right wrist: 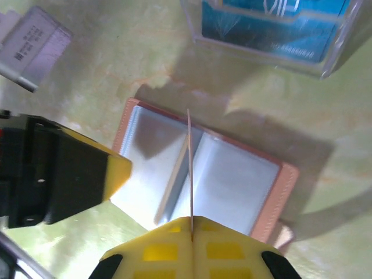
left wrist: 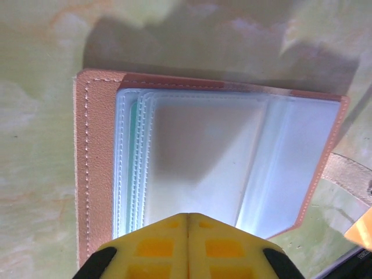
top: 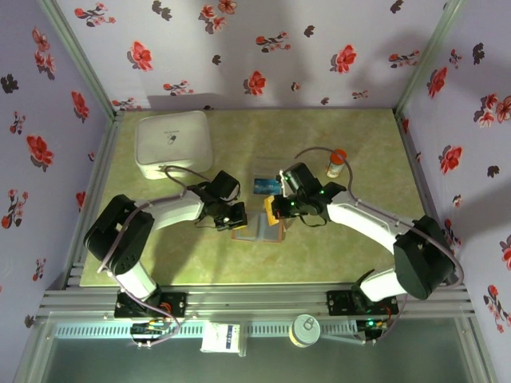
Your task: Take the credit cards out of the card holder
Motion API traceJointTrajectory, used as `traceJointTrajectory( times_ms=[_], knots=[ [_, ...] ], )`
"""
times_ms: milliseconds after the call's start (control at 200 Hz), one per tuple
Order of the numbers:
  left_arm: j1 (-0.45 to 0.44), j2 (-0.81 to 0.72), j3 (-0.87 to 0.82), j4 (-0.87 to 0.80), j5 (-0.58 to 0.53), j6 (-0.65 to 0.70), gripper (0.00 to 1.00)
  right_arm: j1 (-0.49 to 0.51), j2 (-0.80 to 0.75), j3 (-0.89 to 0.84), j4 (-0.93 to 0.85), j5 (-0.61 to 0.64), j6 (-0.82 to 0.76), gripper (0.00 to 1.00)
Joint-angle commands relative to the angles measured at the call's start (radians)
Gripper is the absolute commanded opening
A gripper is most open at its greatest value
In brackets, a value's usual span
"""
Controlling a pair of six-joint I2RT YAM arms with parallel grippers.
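at the left end of the open card holder [left wrist: 96,174], the left gripper [left wrist: 187,221] has its yellow fingers pressed together w/ no gap, tips right at the clear pockets. whether they pinch a pocket, can't tell. on the holder's other side, the right gripper [right wrist: 192,224] is closed on a thin leaf [right wrist: 189,168] standing edge-on over the fold; card or pocket page, can't tell. the holder lies flat on the table [top: 255,136], between the two grippers. just beyond it is a clear box [right wrist: 343,52] w/ a blue card [right wrist: 273,29] inside. farther out are a white box [top: 173,145] at left and an orange-capped bottle [top: 336,163] at right.
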Motion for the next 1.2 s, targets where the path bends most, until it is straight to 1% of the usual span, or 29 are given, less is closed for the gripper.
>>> traceJointTrajectory(
  times_ms=[0,60,125,250,325,430,695,900,1025,1195],
  knots=[
    [0.006,-0.058,-0.006,-0.031,-0.024,-0.003,0.08,-0.008,0.034,0.079,-0.175,0.103,-0.331,0.0],
    [0.009,-0.079,-0.014,-0.036,-0.037,-0.001,0.09,-0.01,0.062,0.14,-0.247,0.13,-0.443,0.0],
    [0.014,-0.108,-0.027,-0.042,-0.05,0.001,0.1,-0.01,0.097,0.19,-0.304,0.126,-0.577,0.0],
    [0.029,-0.15,-0.055,-0.05,-0.062,-0.002,0.1,-0.017,0.157,0.272,-0.358,0.134,-0.807,0.0],
    [0.035,-0.172,-0.072,-0.056,-0.065,-0.006,0.1,-0.022,0.189,0.319,-0.377,0.136,-0.924,0.0],
    [0.043,-0.199,-0.091,-0.065,-0.073,-0.006,0.11,-0.044,0.247,0.401,-0.406,0.118,-1.035,0.0],
    [0.077,-0.244,-0.117,-0.096,-0.08,-0.002,0.11,-0.119,0.456,0.733,-0.565,0.027,-1.2,0.0],
    [0.103,-0.234,-0.112,-0.1,-0.076,0.005,0.11,-0.159,0.625,0.995,-0.693,-0.03,-1.265,0.0],
    [0.116,-0.209,-0.087,-0.118,-0.074,0.023,0.11,-0.177,0.716,1.114,-0.762,-0.05,-1.295,0.0],
    [0.133,-0.173,-0.068,-0.125,-0.061,0.04,0.11,-0.192,0.811,1.225,-0.805,-0.071,-1.321,0.0]
  ],
)
